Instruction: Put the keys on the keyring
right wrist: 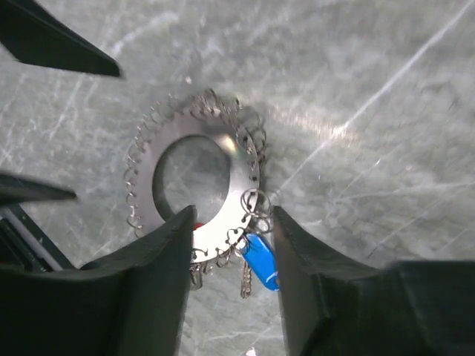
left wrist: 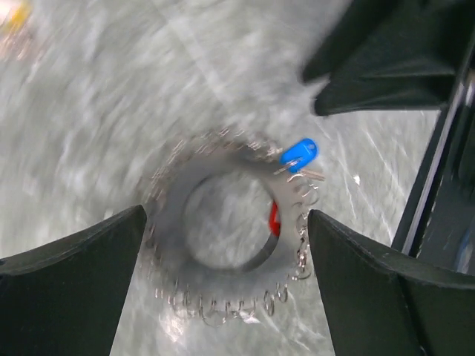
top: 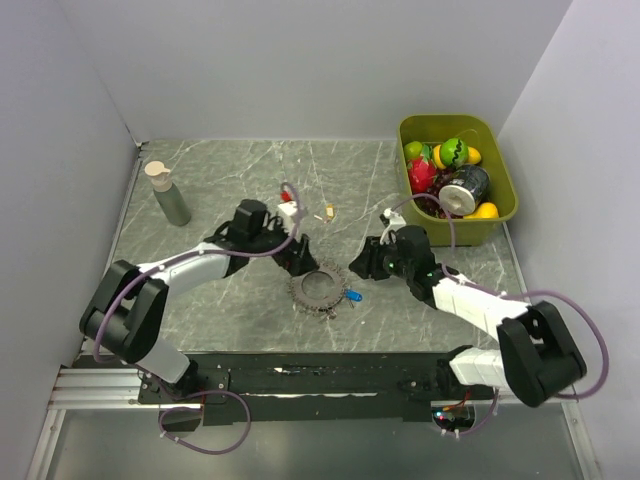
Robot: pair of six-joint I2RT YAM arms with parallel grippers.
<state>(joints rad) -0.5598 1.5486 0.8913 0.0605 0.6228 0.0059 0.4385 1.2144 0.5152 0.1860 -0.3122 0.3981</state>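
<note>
The keyring [top: 318, 290] lies flat on the marbled table, a wide metal ring fringed with small wire loops, with a red tag [left wrist: 274, 219]. A blue-headed key [top: 353, 296] lies at its right edge among the loops; I cannot tell if it is hooked on. A tan key [top: 328, 211] lies apart, further back. My left gripper [top: 300, 262] is open just above the ring's left side [left wrist: 172, 222]. My right gripper [top: 358, 268] is open, and its fingers [right wrist: 159, 274] are in the air to the right of the ring, short of the blue key [right wrist: 261, 261].
A green bin [top: 502, 205] with toy fruit and a can stands at the back right. A grey bottle [top: 170, 195] stands at the back left. White walls close in the table on three sides.
</note>
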